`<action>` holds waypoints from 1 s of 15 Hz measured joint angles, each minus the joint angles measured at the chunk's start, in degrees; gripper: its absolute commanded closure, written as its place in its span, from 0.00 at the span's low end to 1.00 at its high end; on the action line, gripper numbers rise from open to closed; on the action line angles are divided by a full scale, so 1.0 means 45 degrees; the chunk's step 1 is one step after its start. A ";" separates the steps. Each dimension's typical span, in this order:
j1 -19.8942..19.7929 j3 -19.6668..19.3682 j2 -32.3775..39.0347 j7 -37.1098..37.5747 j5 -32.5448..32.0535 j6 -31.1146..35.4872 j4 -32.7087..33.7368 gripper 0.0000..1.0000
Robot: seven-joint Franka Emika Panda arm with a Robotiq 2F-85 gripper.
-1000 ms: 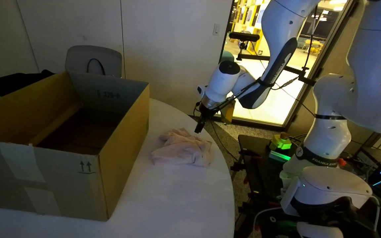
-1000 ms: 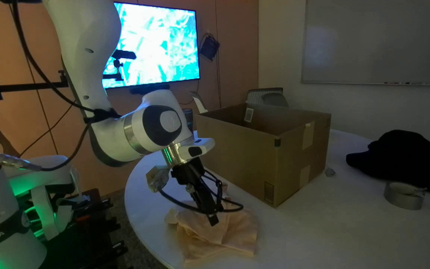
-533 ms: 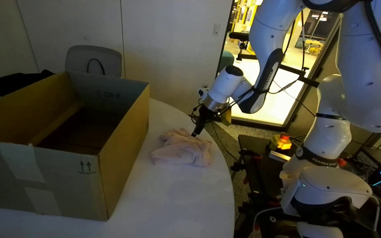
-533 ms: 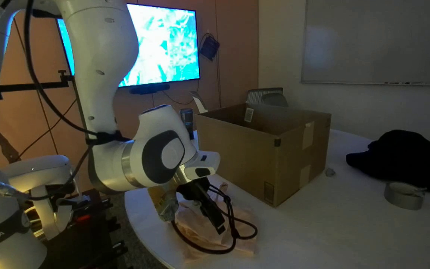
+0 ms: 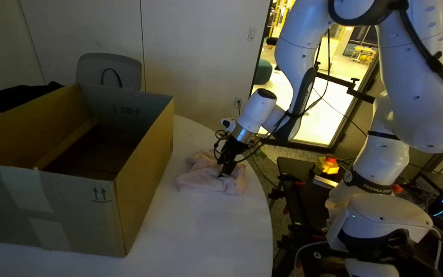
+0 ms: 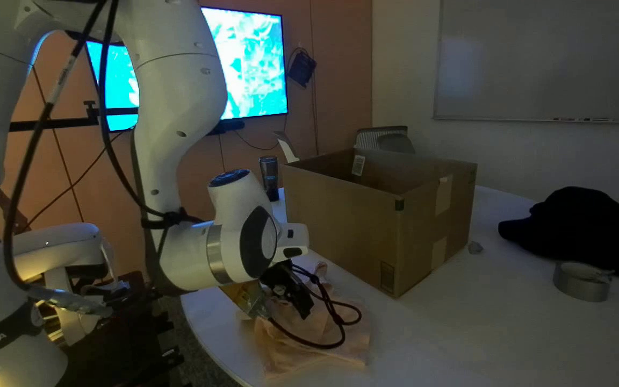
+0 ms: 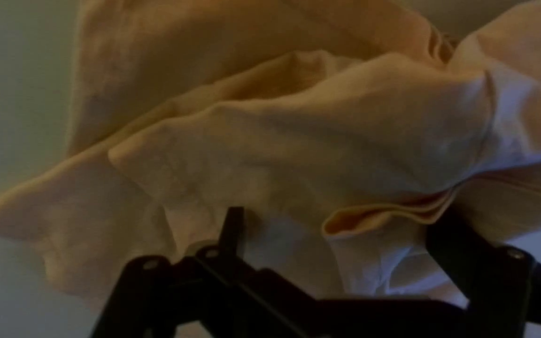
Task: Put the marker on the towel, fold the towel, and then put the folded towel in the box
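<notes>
The wrist view shows most plainly how the tool stands: the two fingers point(image 7: 486, 272) of the gripper point(image 7: 338, 223) are spread apart above the pinkish-beige towel point(image 7: 308, 136), with a raised hem fold in sight between their tips; whether either tip presses on the cloth, I cannot tell. In both exterior views the gripper tilts downward at the crumpled towel, which lies on the white table point(image 5: 206, 238). In an exterior view the cardboard box point(image 5: 87, 227) bears up arrows point(image 5: 99, 194), and a light switch point(image 5: 251, 34) and a red-topped yellow emergency-stop button point(image 5: 327, 167) show. In an exterior view a white label point(image 6: 358, 165) sits on an inner wall of the box, and a gray tape roll point(image 6: 578, 287), a tumbler point(image 6: 270, 180), a lit wall screen point(image 6: 258, 64) and a whiteboard point(image 6: 546, 59) appear.

Counted: one towel, one box, two up arrows, one tape roll, one tumbler.

The towel lies just beside the box, a strip of tabletop between them; its opposite side comes near the table's curved edge. White tabletop runs from the towel toward the tape roll. The box's top is open, its four walls upright.
</notes>
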 measured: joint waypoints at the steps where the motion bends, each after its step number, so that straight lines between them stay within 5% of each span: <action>1: -0.0159 0.0171 -0.0007 0.0097 -0.0402 0.0015 0.0121 0.00; 9: -0.0165 0.0344 -0.0325 0.3077 -0.5116 -0.0029 0.0646 0.00; 15: 0.1031 0.0305 -0.0544 0.4262 -0.5397 -0.0978 0.1292 0.00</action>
